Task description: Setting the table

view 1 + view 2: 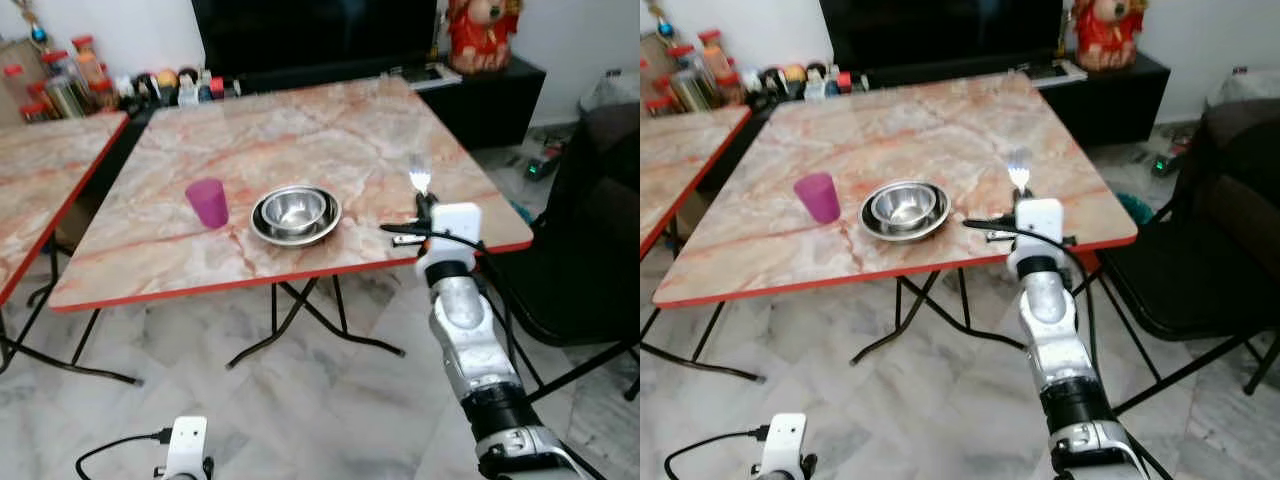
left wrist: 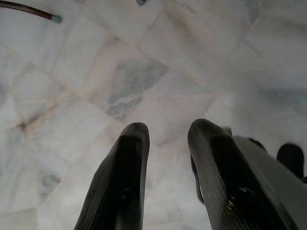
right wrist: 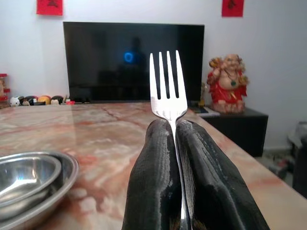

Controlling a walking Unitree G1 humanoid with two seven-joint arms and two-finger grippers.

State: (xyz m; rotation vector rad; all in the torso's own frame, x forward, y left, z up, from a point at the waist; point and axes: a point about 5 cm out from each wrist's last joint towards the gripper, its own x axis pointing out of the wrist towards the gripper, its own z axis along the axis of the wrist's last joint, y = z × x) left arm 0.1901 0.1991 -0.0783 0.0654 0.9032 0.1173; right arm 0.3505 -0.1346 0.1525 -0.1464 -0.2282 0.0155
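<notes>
A silver fork (image 1: 419, 179) stands tines-up over the table's near right part, and my right gripper (image 3: 175, 130) is shut on its handle, just right of the bowl. On the marble-patterned table (image 1: 300, 130) a steel bowl (image 1: 294, 210) rests inside a steel plate (image 1: 262, 230). Left of them stands a purple cup (image 1: 208, 202). My left gripper (image 2: 165, 136) hangs low over the white tiled floor, open and holding nothing.
A second marble table (image 1: 40, 170) stands at the left. A black chair (image 1: 590, 240) sits close to the right of the table. Behind the table are a dark TV (image 1: 320, 30), jars and bottles (image 1: 70, 80) and a red figurine (image 1: 482, 30).
</notes>
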